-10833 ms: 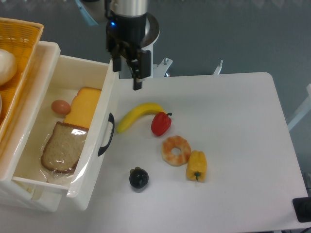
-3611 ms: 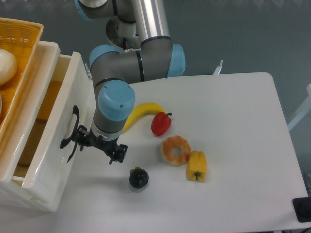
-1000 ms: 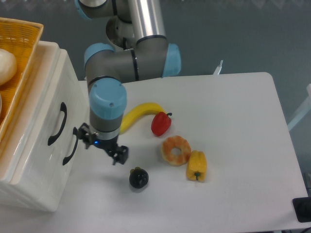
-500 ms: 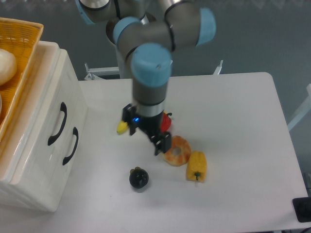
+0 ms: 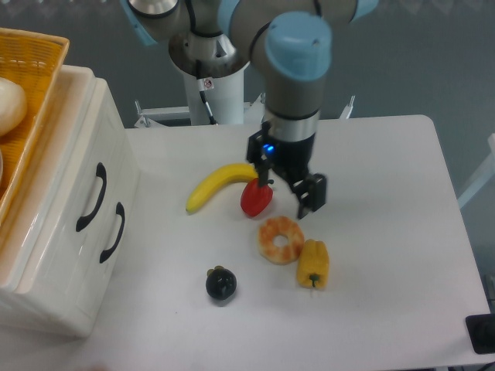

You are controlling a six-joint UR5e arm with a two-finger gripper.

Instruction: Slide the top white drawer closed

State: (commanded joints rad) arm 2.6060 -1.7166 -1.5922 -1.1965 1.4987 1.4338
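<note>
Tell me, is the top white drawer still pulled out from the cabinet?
No, the top white drawer sits flush with the cabinet front, and the pincer is away over the table.

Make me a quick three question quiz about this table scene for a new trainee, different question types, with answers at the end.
1. True or false: the top drawer is shut flush with the cabinet front.
2. Multiple choice: which item lies nearest the gripper? A) the dark plum B) the red pepper C) the basket
3. Fill in: the yellow pepper lies right beside the ______.

Key: 1 true; 2 B; 3 donut
</note>
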